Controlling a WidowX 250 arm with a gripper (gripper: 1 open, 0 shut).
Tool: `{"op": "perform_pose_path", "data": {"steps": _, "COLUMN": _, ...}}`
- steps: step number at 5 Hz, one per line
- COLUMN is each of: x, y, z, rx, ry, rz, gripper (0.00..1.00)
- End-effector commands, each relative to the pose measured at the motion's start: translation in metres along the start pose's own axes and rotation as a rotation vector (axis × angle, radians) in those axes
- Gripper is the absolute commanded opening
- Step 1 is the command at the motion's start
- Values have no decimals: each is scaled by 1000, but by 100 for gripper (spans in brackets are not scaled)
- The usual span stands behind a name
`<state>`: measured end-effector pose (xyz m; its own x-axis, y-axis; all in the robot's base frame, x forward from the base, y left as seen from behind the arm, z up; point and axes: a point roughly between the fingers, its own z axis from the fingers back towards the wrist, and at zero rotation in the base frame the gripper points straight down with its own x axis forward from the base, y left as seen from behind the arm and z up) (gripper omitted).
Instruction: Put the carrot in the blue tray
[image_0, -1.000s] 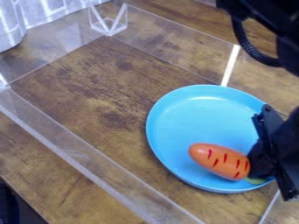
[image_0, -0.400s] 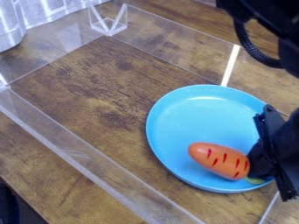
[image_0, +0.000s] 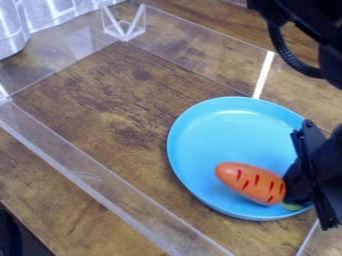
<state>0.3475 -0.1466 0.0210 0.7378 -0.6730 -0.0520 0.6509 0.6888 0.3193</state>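
We note the carrot (image_0: 250, 182): stubby, orange, with short dark stripe marks across its body; a sliver of green stem shows at its right end, mostly hidden. It lies inside the blue tray (image_0: 221, 130), on the near right part of the dish floor. The tray sits on the wooden surface (image_0: 120, 100), within clear plastic walls. The hand (image_0: 302, 190), black, stands at the carrot's stem end, at the tray's right rim. We read its jaws as fully closed; whether they pinch the stem, we cannot tell. The carrot's long axis runs left-right, slightly downward to the right, rounded tip pointing left.
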Motion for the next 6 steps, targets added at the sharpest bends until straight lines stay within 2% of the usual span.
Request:
{"op": "perform_pose_path", "data": {"steps": 1, "x": -4, "y": 13, "z": 3, "rx": 9, "ry": -2, "rz": 9, "gripper": 0}}
{"op": "perform_pose_path", "data": {"steps": 6, "x": -1, "y": 22, "z": 15, "rx": 20, "ry": -31, "rz": -13, "gripper": 0}}
